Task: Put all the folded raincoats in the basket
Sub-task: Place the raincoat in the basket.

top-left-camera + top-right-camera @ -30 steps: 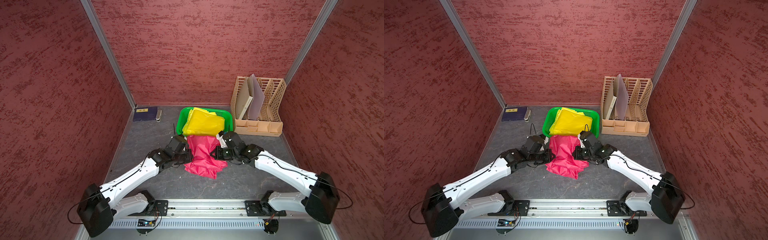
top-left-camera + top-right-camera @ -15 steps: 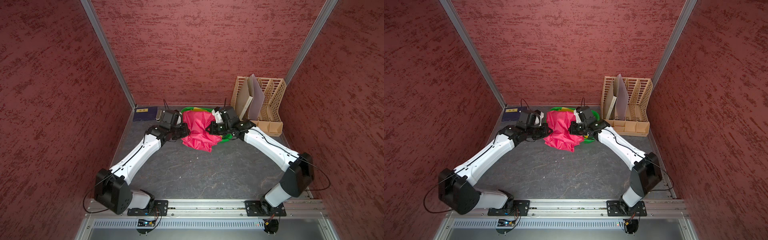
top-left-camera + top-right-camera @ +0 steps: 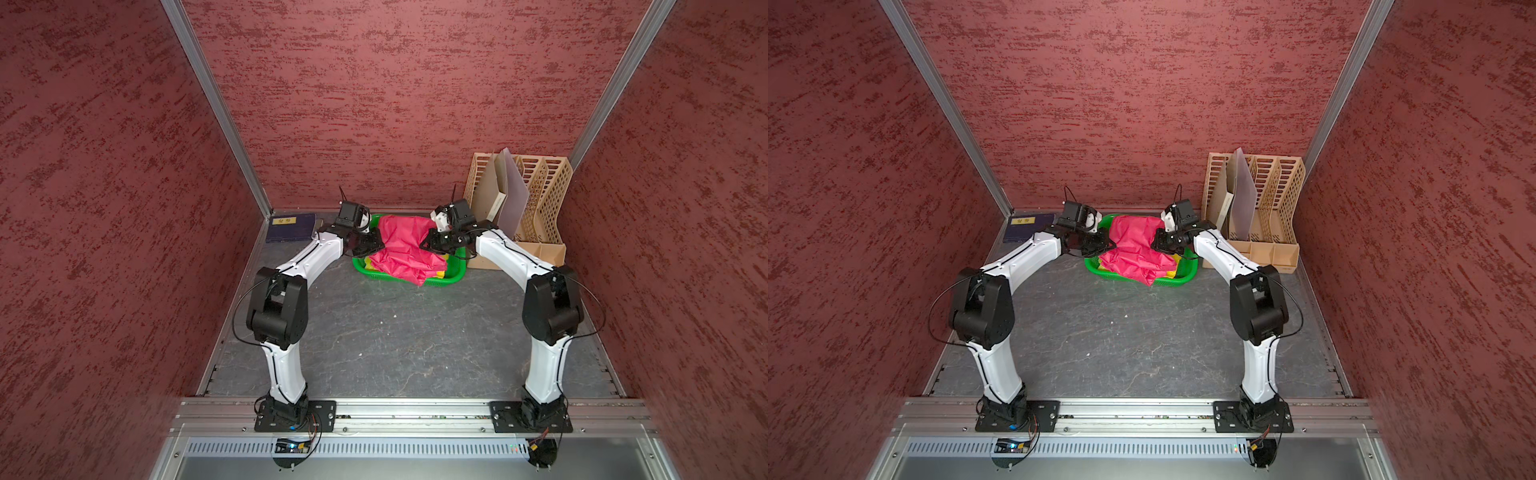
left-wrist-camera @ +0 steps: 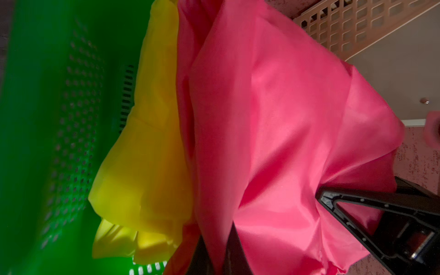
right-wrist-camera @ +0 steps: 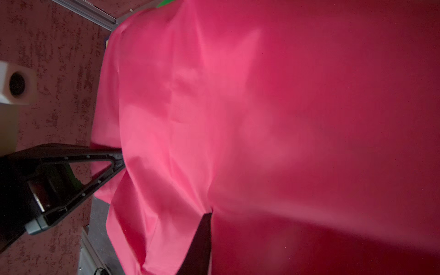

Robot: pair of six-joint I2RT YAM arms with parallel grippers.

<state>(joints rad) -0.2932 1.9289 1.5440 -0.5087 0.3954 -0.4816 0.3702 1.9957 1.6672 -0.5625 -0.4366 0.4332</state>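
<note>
The pink folded raincoat (image 3: pixel 401 249) (image 3: pixel 1138 249) lies draped over the green basket (image 3: pixel 451 279) (image 3: pixel 1100 272) at the back of the table, on top of a yellow garment (image 4: pixel 147 166). One pink corner hangs over the basket's front rim. My left gripper (image 3: pixel 374 245) (image 4: pixel 217 240) is at the raincoat's left edge, shut on a fold of the pink fabric (image 4: pixel 273 131). My right gripper (image 3: pixel 426 243) touches the right edge. In the right wrist view the raincoat (image 5: pixel 262 119) covers most of the picture.
A beige lattice file rack (image 3: pixel 540 195) holding folders stands close to the right of the basket and my right arm. A dark blue book (image 3: pixel 289 226) lies at the back left. The back wall rises just behind the basket.
Both arms have carried the pink raincoat from the middle of the table to the back and lowered it over the basket, covering the yellow garment.
</note>
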